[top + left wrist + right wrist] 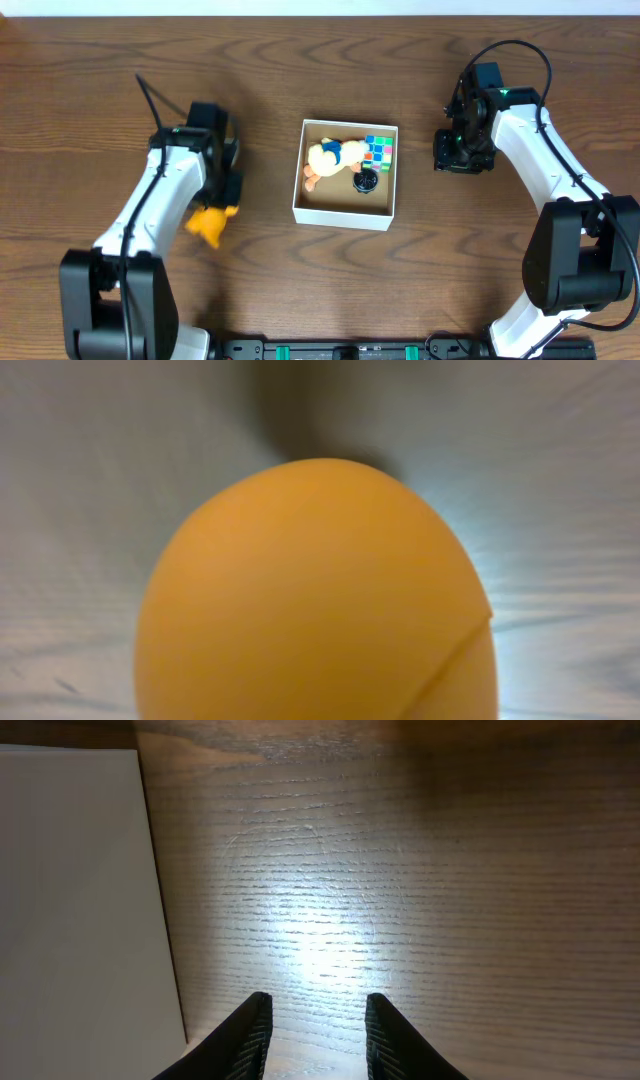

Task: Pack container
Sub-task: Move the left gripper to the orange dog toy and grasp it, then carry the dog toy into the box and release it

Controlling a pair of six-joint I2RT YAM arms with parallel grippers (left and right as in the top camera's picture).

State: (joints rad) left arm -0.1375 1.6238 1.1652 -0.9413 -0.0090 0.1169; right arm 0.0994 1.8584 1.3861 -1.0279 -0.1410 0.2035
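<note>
Held orange toy (208, 224) in shut left gripper (213, 208), well left of container (340, 215) at table (120, 80) centre. Showed right gripper (458, 155) jaws apart, empty, just right of it. Needed lifting clear of the wall — then releasing over the container's bare brown floor.

Square, shallow, open-topped cardboard container (342, 214), white outside, brown inside. Sits flat and level at mid-surface, thin walls upright. Holds a cream-and-orange plush toy (328, 158) on the left, a multicoloured cube (379, 152) at the far right corner, and a small round black item (366, 181) just beside both. Orange toy (210, 222) well apart to the left, outside the walls.
</note>
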